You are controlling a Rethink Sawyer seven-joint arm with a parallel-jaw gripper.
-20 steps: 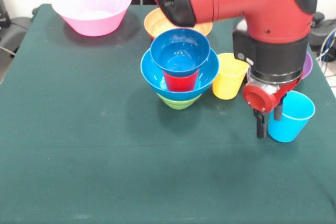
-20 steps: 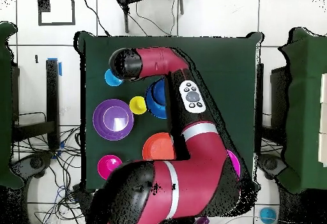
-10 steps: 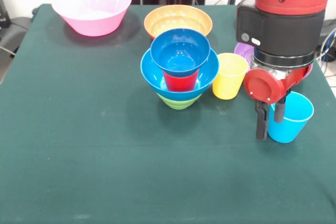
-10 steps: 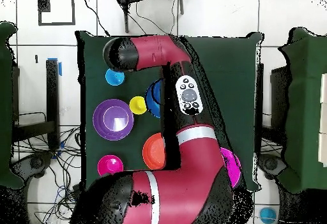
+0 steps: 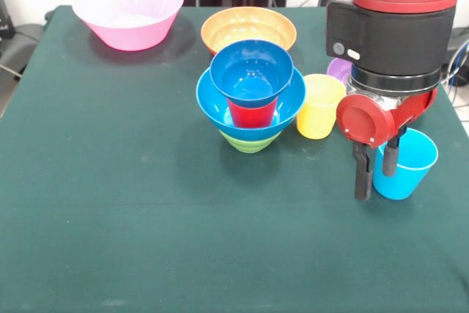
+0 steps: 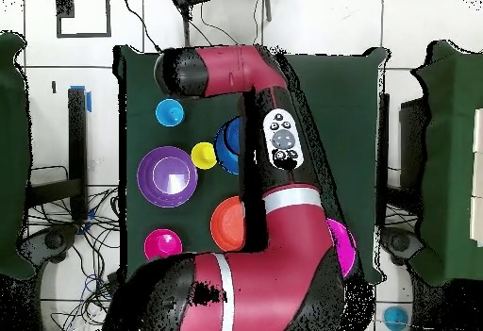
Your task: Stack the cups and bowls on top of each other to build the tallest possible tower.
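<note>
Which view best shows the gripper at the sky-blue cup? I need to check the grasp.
The front view: the gripper hovers clear of the sky-blue cup, both fingers outside. Overhead, the arm hides the gripper; only the cup shows.

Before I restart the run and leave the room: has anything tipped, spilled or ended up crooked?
Nothing stands out. The tower sits level, the yellow cup and sky-blue cup stand upright, and the gripper hovers clear of the sky-blue cup.

Even, bright indoor light fell from above. Soft shadows lay on the green table [image 5: 110, 181] just beside the stack of bowls [image 5: 250, 100], toward 7 o'clock. Pale glare marked the pink bowl [image 5: 132, 12]. The front view was sharp throughout.
</note>
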